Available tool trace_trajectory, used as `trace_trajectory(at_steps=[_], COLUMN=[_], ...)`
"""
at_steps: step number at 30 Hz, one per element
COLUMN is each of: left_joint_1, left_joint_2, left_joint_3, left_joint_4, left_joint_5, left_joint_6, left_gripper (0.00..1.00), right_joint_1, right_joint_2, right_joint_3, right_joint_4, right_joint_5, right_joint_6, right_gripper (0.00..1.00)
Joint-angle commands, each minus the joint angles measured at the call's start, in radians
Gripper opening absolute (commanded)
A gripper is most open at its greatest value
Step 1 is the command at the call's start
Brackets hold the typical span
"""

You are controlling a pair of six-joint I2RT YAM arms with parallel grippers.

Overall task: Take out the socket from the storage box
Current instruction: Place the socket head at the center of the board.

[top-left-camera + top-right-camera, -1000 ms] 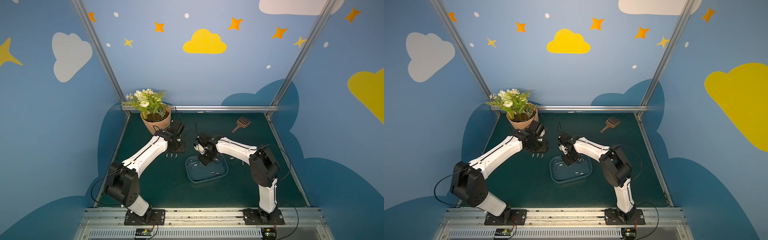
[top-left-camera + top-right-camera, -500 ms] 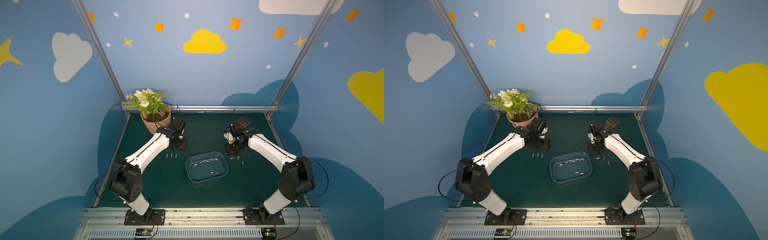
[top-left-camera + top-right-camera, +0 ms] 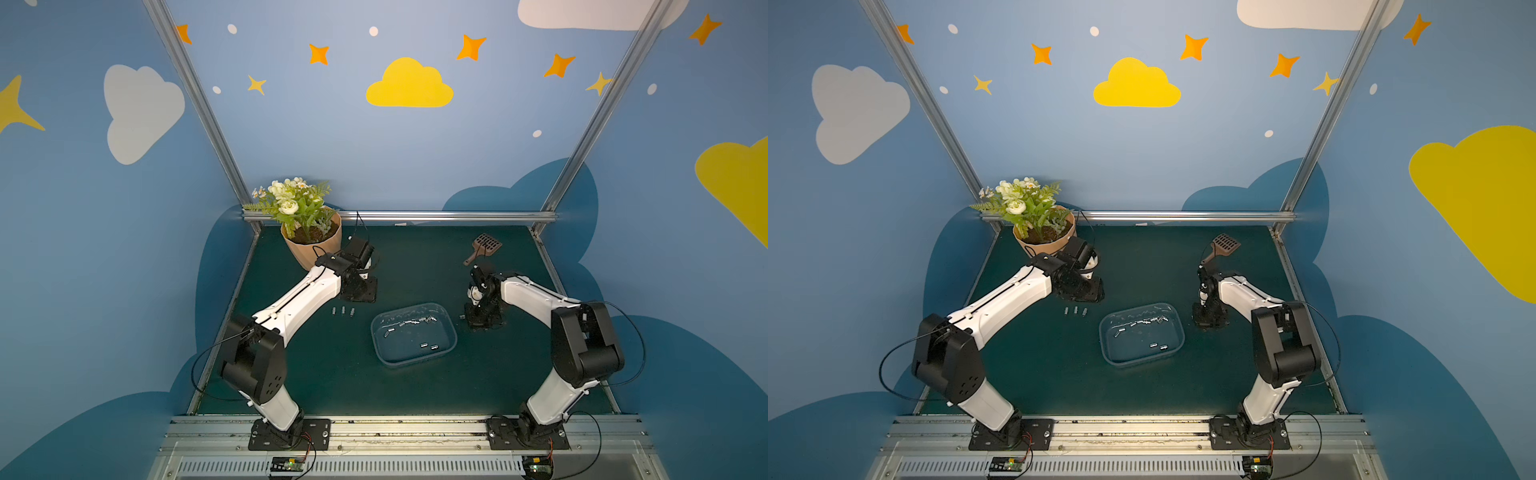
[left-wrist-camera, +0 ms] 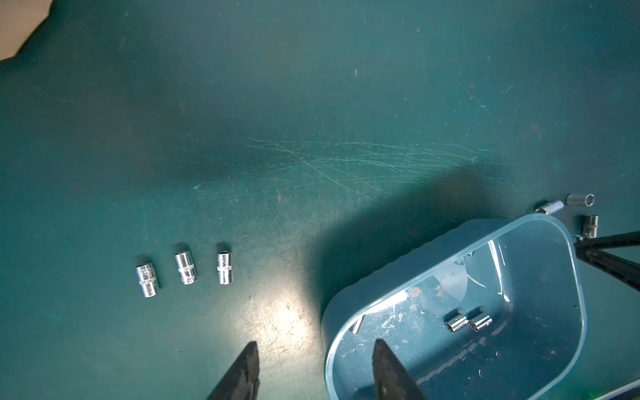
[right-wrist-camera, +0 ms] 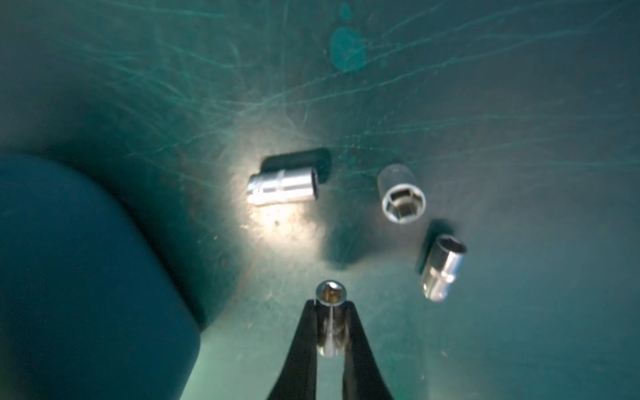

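The storage box (image 3: 377, 338), a shallow blue-grey tub, sits mid-table with several small chrome sockets (image 3: 429, 345) lying inside. My right gripper (image 5: 330, 306) is shut on one socket (image 5: 330, 294), held end-on between the pads, low over the mat just right of the box (image 5: 86, 277). In a top view this right gripper (image 3: 478, 320) points down beside the tub's right wall. My left gripper (image 4: 317, 343) is open and empty, hanging over the mat beside the box. In a top view the left gripper (image 3: 359, 293) sits back-left of the box.
Three sockets (image 3: 343, 310) lie in a row on the mat left of the box. Three more sockets (image 5: 282, 187) lie on the mat ahead of the right gripper. A peach flowerpot (image 3: 313, 249) stands at the back left, and a brown scoop (image 3: 482, 247) at the back right.
My right arm has swung from over the box to its right side with the socket, then come down beside the tub. The left arm has barely moved.
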Motion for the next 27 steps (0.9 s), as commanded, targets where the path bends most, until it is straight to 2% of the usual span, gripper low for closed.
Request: trace_trajectory(at_steps=[1, 12, 27], left_joint_1=[-0.025, -0.104, -0.215], left_joint_2=[-0.029, -0.023, 0.022], left_joint_3=[-0.017, -0.019, 0.027], left_joint_4=[-0.008, -0.008, -0.055], left_joint_5=[-0.001, -0.032, -0.069], left_joint_6=[-0.001, -0.014, -0.024], left_gripper=[0.54, 0.54, 0.54], right_joint_1=[-0.008, -0.019, -0.019], right_joint_2=[0.034, 0.072, -0.044], right_joint_3=[0.013, 0.031, 0.123], right_joint_4=[0.013, 0.002, -0.099], right_joint_5=[-0.009, -0.014, 0.015], right_joint_6=[0.017, 0.017, -0.011], right_gripper=[0.07, 0.15, 0.32])
